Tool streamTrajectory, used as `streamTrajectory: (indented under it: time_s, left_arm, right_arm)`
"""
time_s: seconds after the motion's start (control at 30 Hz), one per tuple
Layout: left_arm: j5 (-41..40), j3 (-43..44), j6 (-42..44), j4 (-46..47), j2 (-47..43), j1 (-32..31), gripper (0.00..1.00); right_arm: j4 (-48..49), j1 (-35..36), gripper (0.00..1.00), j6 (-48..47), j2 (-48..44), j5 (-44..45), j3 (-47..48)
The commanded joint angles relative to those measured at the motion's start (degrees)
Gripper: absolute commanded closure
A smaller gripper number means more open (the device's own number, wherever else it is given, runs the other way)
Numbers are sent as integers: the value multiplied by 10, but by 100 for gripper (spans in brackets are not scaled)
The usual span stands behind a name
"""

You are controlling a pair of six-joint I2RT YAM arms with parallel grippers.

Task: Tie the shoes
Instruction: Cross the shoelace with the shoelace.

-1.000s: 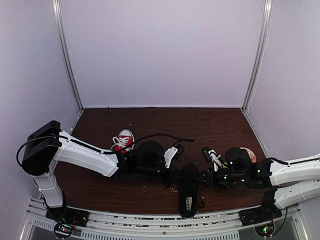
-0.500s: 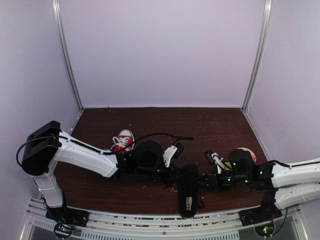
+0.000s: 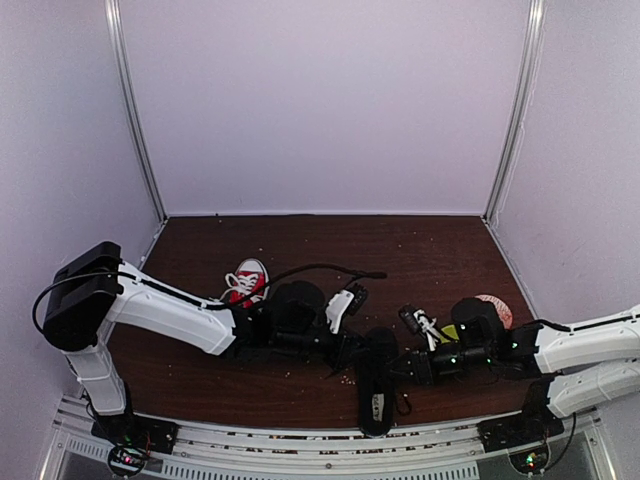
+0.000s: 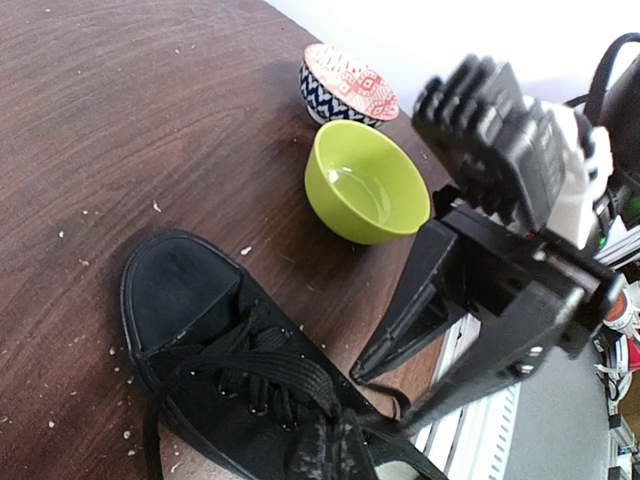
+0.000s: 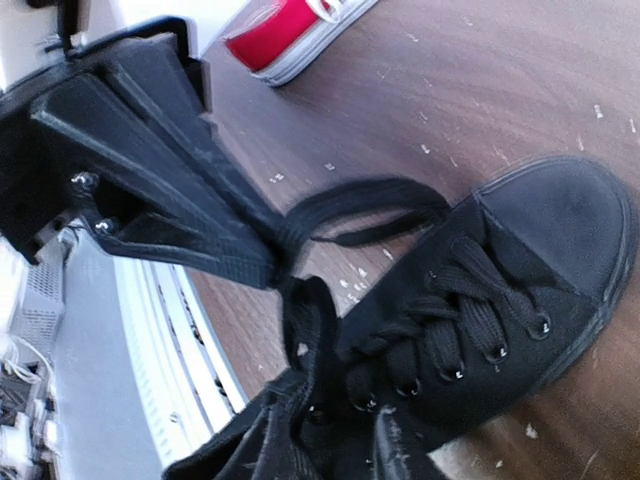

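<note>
Black shoe (image 3: pixel 378 385) lies at near edge of table (image 3: pixel 300 240), centre, toe pointing away, btwn both arms. Red sneaker (image 3: pixel 247 281) sits further back-left, behind L arm. R wrist cam shows what top view hides: L gripper (image 5: pixel 265 265) pressed together, pinching a black lace (image 5: pixel 360 205) just beside shoe's laced middle. L wrist cam adds R gripper (image 4: pixel 385 397), fingers spread, low by shoe's opening. Same cam shows green bowl (image 4: pixel 365 190) & patterned bowl (image 4: pixel 350 85), just beside each other.
</note>
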Motion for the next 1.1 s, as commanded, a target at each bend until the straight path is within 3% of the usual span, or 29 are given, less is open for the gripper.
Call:
streamTrajectory:
  time_s: [0.0,0.1,0.27,0.37,0.5,0.7,0.83,1.07]
  left_arm:
    - [-4,-5,-7,34,-2,-3,100]
    - [-4,-5,-9,39,0,-3,100]
    - [-2,-4,-13,48,4,-3,100]
    - [-1,-4,-14,49,5,-3,100]
    - [-1,-5,-16,51,5,-3,100]
    - [0,-6,-18,57,7,-3,100]
    - [1,-8,-19,60,7,-3,100]
    - [-1,-11,-22,65,7,-3,100]
  right_arm:
    - [18,-3,64,8,-15,-9,-5]
    - [19,-2,59,12,-10,-11,-17]
    - [31,-2,58,19,1,-19,-37]
    - [49,-1,65,28,3,-24,-46]
    - [76,-1,83,41,0,-31,-52]
    - [87,-1,80,41,16,-41,-41]
    - [92,-1,100,42,17,-50,-38]
    - [3,-1,100,23,-66,-8,2]
